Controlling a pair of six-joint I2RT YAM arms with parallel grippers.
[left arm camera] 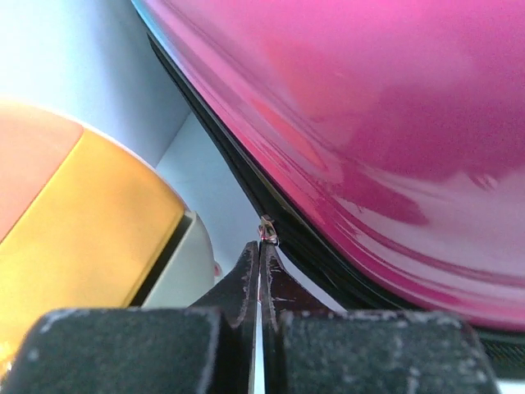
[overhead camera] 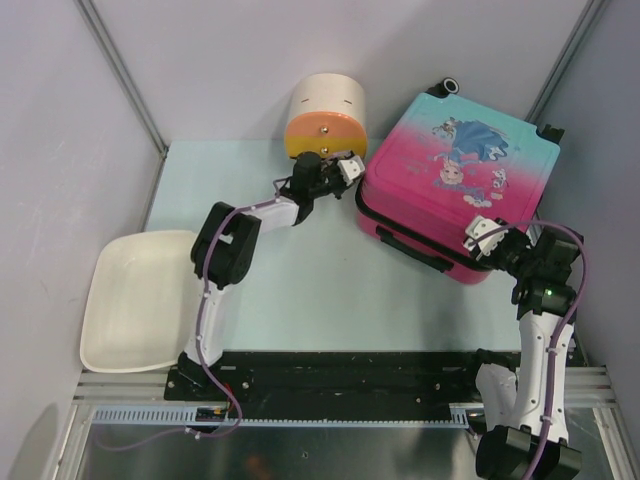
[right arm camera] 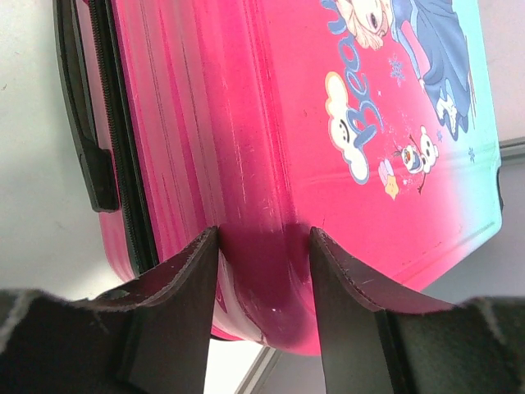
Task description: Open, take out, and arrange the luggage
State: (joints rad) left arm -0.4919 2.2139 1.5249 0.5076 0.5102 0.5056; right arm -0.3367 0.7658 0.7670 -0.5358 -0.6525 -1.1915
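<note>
Pinching the luggage's point(overhead camera: 455, 185) zip tab point(left arm camera: 267, 229), left gripper point(left arm camera: 260, 249) clamps shut — right gripper point(right arm camera: 262, 242), half-open, grips its lower-right corner.

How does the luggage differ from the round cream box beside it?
The luggage is boxy, teal fading to pink, with a cartoon print; the round box is cylindrical, cream, with an orange-yellow face. The luggage is clearly larger. Both rest at the table's far side.
</note>
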